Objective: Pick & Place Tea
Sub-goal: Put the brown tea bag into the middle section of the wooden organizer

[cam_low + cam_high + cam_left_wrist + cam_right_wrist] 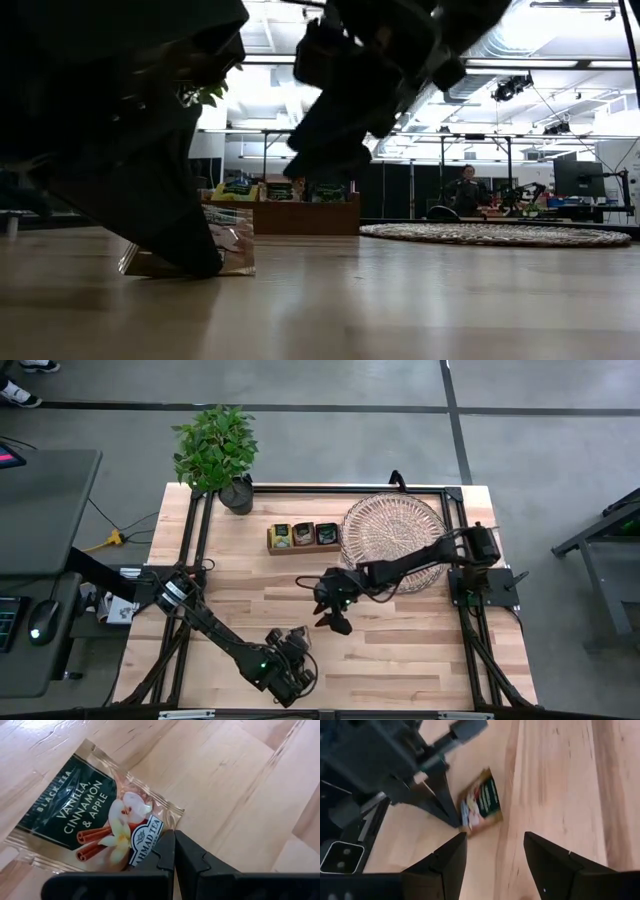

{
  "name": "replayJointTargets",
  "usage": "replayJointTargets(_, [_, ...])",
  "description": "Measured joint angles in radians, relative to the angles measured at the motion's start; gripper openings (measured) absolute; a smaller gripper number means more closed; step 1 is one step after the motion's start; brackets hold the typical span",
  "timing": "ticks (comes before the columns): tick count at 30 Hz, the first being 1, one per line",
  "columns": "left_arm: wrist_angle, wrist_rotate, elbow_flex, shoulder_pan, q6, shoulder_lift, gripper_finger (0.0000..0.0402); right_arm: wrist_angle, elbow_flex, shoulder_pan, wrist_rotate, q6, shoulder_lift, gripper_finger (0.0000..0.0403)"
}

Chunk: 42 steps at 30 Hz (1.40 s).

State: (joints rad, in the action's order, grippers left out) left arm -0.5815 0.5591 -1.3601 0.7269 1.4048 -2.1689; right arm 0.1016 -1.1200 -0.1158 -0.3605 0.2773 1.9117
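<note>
A dark green tea sachet (pixel 75 810), printed "Vanilla Cinnamon & Apple", sits on the wooden table near its near edge. My left gripper (pixel 174 837) is shut at the sachet's edge. My right gripper (pixel 492 850) hovers open above and a little beyond it, near the table's middle (pixel 333 615), touching nothing. In the right wrist view the sachet (pixel 481 802) shows beside the left arm's fingers (pixel 451 815). More sachets stand in the narrow wooden box (pixel 303 537) toward the far side. My left gripper pinches the sachet's edge beside the white brand label (pixel 150 837), close to one corner, between its two shut fingers. The fingers come slanting down from above. In the low view the sachet (pixel 235 240) stands tilted, its lower edge on the table.
The round wicker tray (pixel 393 530) lies at the far right, next to the wooden box (pixel 285 212). A potted plant (pixel 218 450) stands at the far left corner. Bare wood lies between the grippers and the box. A person (pixel 465 190) is far behind the table.
</note>
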Motion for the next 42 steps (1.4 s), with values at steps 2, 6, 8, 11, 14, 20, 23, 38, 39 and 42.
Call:
replayJointTargets(2, [0.000,0.001,0.000,0.000,-0.020,0.000,0.0001,0.035,0.021,0.000,-0.012,0.038,0.016,0.0193])
replayJointTargets(6, [0.015,0.008,0.004,0.000,-0.065,0.000,0.0001,0.166,0.060,-0.004,-0.030,0.117,0.050,0.0193])
replayJointTargets(8, [0.023,0.017,0.005,0.001,-0.068,0.000,0.0001,0.221,0.074,-0.005,-0.033,0.151,0.066,0.0193])
replayJointTargets(11, [0.023,0.022,0.005,0.001,-0.066,0.000,0.0001,0.268,0.075,-0.009,-0.032,0.172,0.091,0.0193])
replayJointTargets(14, [0.023,0.022,0.005,0.001,-0.066,0.000,0.0001,0.326,0.073,-0.010,-0.038,0.204,0.116,0.0193])
replayJointTargets(20, [0.029,0.022,0.006,0.001,-0.066,0.000,0.0001,0.410,0.072,-0.016,-0.045,0.250,0.178,0.0193])
replayJointTargets(23, [0.029,0.022,0.006,0.001,-0.067,0.000,0.0001,0.440,0.056,-0.018,-0.052,0.268,0.204,0.0193])
replayJointTargets(38, [0.031,0.020,0.006,0.000,-0.065,0.000,0.0001,0.420,0.001,-0.038,-0.090,0.250,0.238,0.0174])
replayJointTargets(39, [0.030,0.020,0.006,0.000,-0.065,0.000,0.0001,0.420,0.001,-0.039,-0.095,0.243,0.238,0.0165])
replayJointTargets(42, [0.031,0.020,0.006,0.000,-0.065,0.000,0.0001,0.420,0.001,-0.041,-0.101,0.238,0.238,0.0131])
